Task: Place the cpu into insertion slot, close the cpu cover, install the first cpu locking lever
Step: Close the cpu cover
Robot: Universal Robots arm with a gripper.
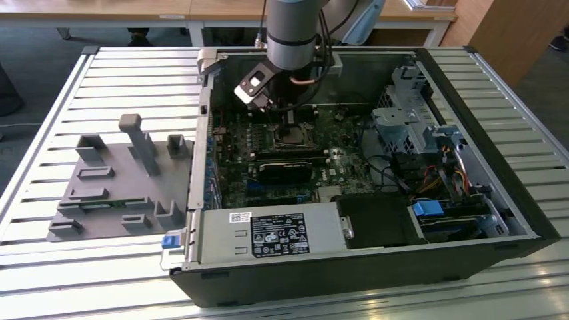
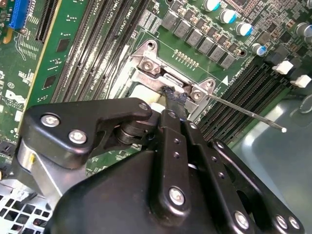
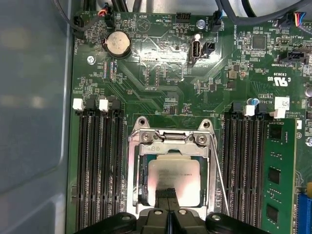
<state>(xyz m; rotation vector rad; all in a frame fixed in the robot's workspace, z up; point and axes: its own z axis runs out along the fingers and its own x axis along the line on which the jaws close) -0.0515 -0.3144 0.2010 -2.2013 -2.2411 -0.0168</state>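
The cpu (image 3: 174,175), a dull silver square, lies in the insertion slot (image 1: 292,137), which it mostly hides. The cpu cover (image 3: 168,147), a silvery frame, lies down around the chip. A thin locking lever (image 3: 219,178) runs along one side of the socket; in the second wrist view the lever (image 2: 243,112) sticks out free above the board. My gripper (image 3: 167,192) is shut, its black fingertips together and low over the chip's edge, with nothing seen between them. The gripper (image 2: 174,96) tip sits by the socket's hinge bracket (image 2: 161,73). In the exterior view the gripper (image 1: 286,120) hangs just above the socket.
Long black memory slots (image 3: 100,161) flank the socket, and a green memory stick (image 3: 278,180) stands on the other side. A coin battery (image 3: 118,43) sits further up the board. The case holds a power supply (image 1: 271,233) and a drive cage (image 1: 404,127). A grey fixture (image 1: 124,180) stands outside.
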